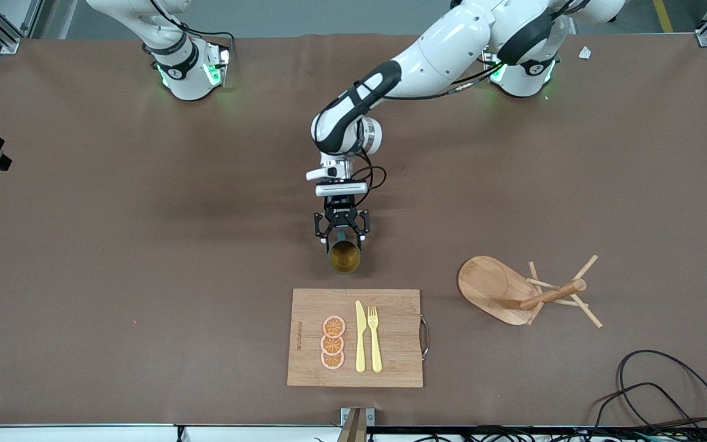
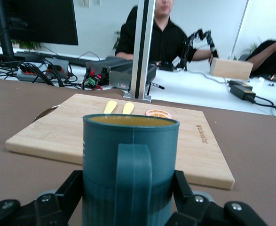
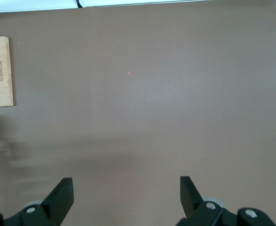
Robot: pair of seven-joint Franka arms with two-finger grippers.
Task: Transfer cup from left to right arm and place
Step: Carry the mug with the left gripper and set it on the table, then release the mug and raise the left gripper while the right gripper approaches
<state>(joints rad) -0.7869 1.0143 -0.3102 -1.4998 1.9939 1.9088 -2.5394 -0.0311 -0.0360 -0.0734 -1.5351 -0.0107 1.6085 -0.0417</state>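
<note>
From my left wrist, the cup (image 2: 130,165) runs off the bottom edge, so its base is out of sight, and its body hides most of the knife (image 2: 110,107) and fork (image 2: 128,108) on the cutting board (image 2: 199,155). My right claw (image 3: 126,200) is cut off at the frame's edge, only its fingertips (image 3: 62,195) showing. In the front view my right arm (image 1: 175,55) is cropped above the base.

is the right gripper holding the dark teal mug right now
No: the dark teal mug with the yellowish inside sits clamped in the left gripper, while the right gripper hangs open over bare brown table.
</note>
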